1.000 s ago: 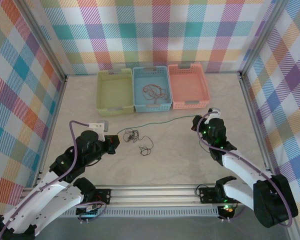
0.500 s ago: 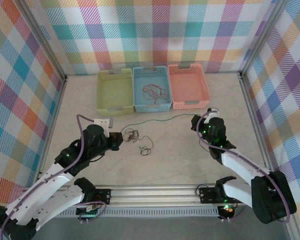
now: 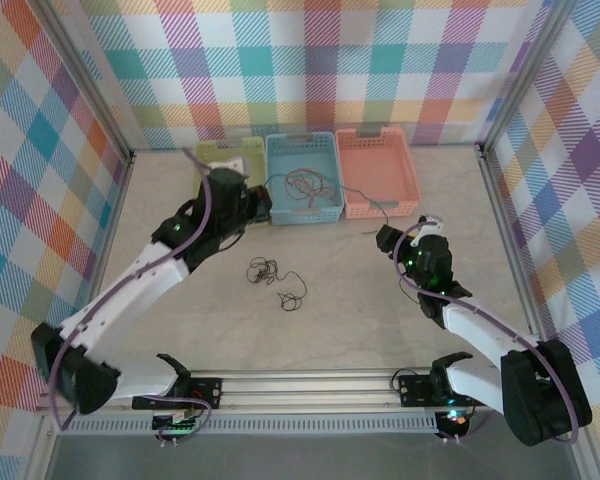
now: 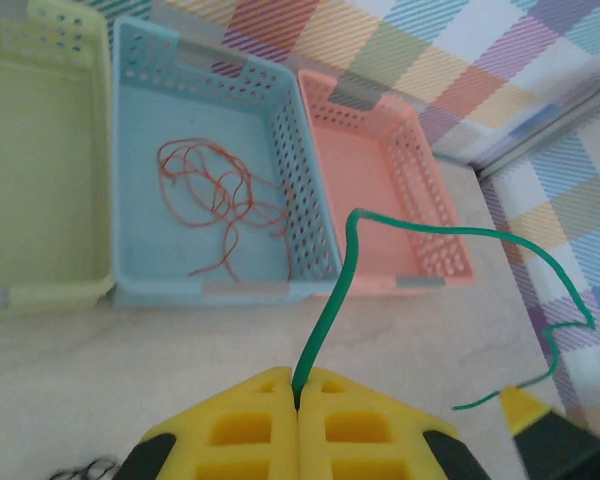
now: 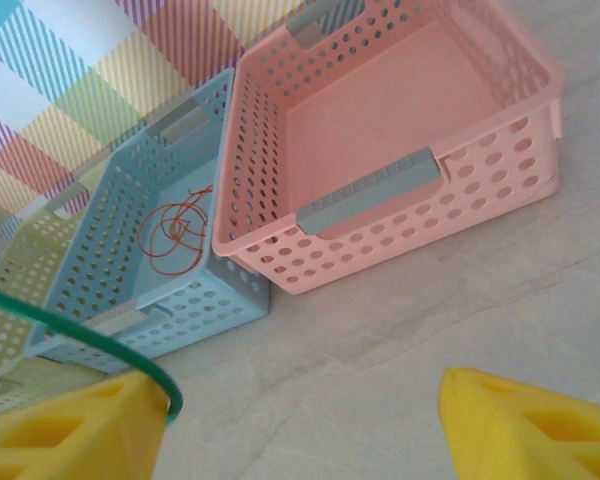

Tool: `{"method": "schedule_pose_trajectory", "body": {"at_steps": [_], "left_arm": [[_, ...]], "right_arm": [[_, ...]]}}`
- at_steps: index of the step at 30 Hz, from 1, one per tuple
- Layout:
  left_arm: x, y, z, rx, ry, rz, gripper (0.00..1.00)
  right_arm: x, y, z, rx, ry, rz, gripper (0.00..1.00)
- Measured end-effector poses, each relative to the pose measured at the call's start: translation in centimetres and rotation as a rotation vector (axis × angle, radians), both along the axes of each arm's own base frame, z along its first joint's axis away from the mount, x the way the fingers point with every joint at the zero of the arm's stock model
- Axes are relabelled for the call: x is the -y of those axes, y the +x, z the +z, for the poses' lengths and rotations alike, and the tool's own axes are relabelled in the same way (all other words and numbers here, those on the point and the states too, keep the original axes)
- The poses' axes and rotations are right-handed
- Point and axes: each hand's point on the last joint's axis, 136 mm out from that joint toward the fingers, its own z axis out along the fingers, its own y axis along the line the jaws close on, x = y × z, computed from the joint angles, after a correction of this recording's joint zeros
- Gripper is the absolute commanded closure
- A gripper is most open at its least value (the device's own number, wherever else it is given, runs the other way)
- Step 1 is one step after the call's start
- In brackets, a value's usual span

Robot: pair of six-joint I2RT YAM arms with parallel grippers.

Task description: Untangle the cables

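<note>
Your left claw (image 4: 298, 388) clamped the thin green wire (image 4: 329, 290), right claw (image 5: 305, 400) spread wide; trailing end could've snagged its finger (image 5: 80, 430).

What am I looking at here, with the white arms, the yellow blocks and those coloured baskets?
These are two robot arms bolted to a table. One picture looks down from above. The other two come from small cameras on each wrist, so the yellow blocks are the pads of each arm's own end effector. On the table stand a yellow-green basket, a blue basket and a pink basket. A red-orange cable lies in the blue one, and thin black cables lie loose on the table. The left end effector is shut on a green cable, which arcs across to the right end effector. That one is open, with the cable's far end beside one pad.
</note>
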Motion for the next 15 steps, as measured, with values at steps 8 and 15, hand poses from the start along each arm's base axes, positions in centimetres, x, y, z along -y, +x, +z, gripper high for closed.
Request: {"method": "schedule_pose_trajectory", "body": {"at_steps": [8,15], "left_arm": [[2.4,8.1,0.7,-0.009,-0.013,0.041,1.0],[3.0,12.0,-1.6,-0.06,-0.038,0.033,1.0]], "right_arm": [[-2.7,-0.2,-0.2,0.041,0.013,0.158,0.6],[-3.9,-0.6,1.0,0.089,0.012,0.242,0.37]]}}
